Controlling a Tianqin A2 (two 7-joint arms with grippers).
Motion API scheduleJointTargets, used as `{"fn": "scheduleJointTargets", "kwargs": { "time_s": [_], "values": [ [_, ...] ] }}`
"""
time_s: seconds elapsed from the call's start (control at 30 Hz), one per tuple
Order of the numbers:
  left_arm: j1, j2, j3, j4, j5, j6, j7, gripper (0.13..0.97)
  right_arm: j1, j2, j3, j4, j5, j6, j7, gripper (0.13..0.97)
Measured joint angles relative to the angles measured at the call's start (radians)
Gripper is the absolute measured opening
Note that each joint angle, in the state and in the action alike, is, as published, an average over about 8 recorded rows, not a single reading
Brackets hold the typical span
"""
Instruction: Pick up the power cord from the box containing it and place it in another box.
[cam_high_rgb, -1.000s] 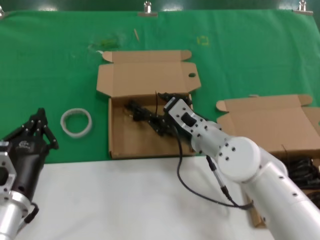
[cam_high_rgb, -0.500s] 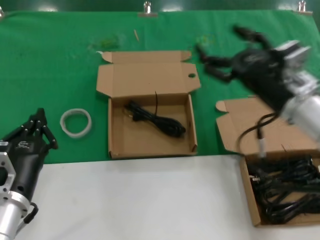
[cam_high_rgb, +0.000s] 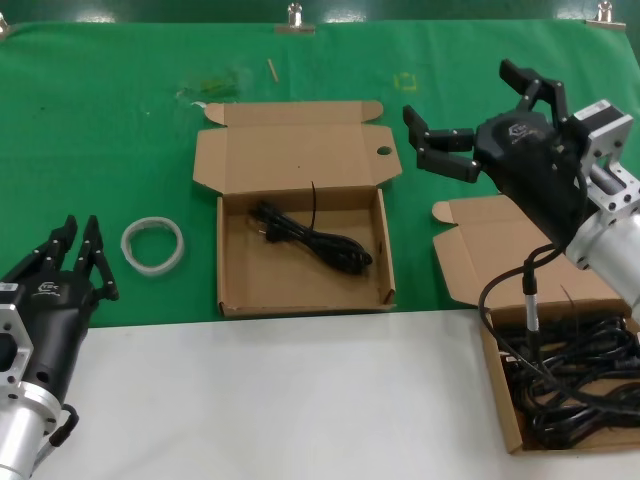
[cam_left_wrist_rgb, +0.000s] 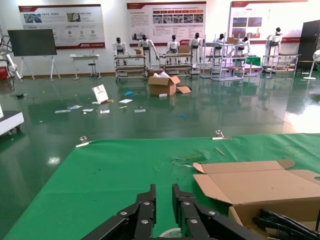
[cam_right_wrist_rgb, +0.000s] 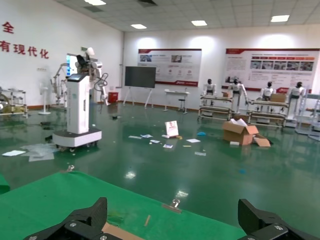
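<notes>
The power cord (cam_high_rgb: 315, 240), a thin black elongated bundle, lies loose inside the wide cardboard box (cam_high_rgb: 290, 292) whose hinged lid has a small round hole (cam_high_rgb: 384, 151). Part of it also shows in the left wrist view (cam_left_wrist_rgb: 285, 226). The plain-lidded box (cam_high_rgb: 503, 395) stands at the right and holds a big tangle of black cables (cam_high_rgb: 580, 390). My right gripper (cam_high_rgb: 460, 95) hangs wide open and empty above the green cloth between the two boxes; it also shows in the right wrist view (cam_right_wrist_rgb: 172, 220). My left gripper (cam_high_rgb: 80, 235) is parked at the lower left, jaws almost together and empty (cam_left_wrist_rgb: 164, 195).
A white ring (cam_high_rgb: 153, 245) lies on the green cloth left of the holed box. The white table front (cam_high_rgb: 300, 400) runs below the boxes. The plain lid (cam_high_rgb: 540, 250) lies open behind the tangle. Clips hold the cloth's far edge (cam_high_rgb: 295, 18).
My right gripper has come up out of the holed box and moved to the right, open and empty. The power cord stays lying in that box. The left arm has barely moved.
</notes>
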Motion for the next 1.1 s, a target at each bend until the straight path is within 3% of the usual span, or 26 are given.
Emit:
{"fn": "scheduleJointTargets", "kwargs": {
  "time_s": [0.23, 0.53, 1.1],
  "values": [
    [0.000, 0.000, 0.001, -0.001, 0.001, -0.001, -0.001, 0.232, -0.039, 0.001, 0.001, 0.007, 0.037, 0.050, -0.033, 0.897],
    [0.001, 0.000, 0.003, -0.003, 0.002, -0.003, -0.003, 0.376, -0.091, 0.002, 0.002, 0.017, 0.085, 0.114, -0.077, 0.955],
    [0.002, -0.001, 0.006, -0.006, 0.004, -0.006, -0.007, 0.777, -0.187, 0.003, 0.003, 0.034, 0.175, 0.235, -0.159, 0.966]
  ]
}}
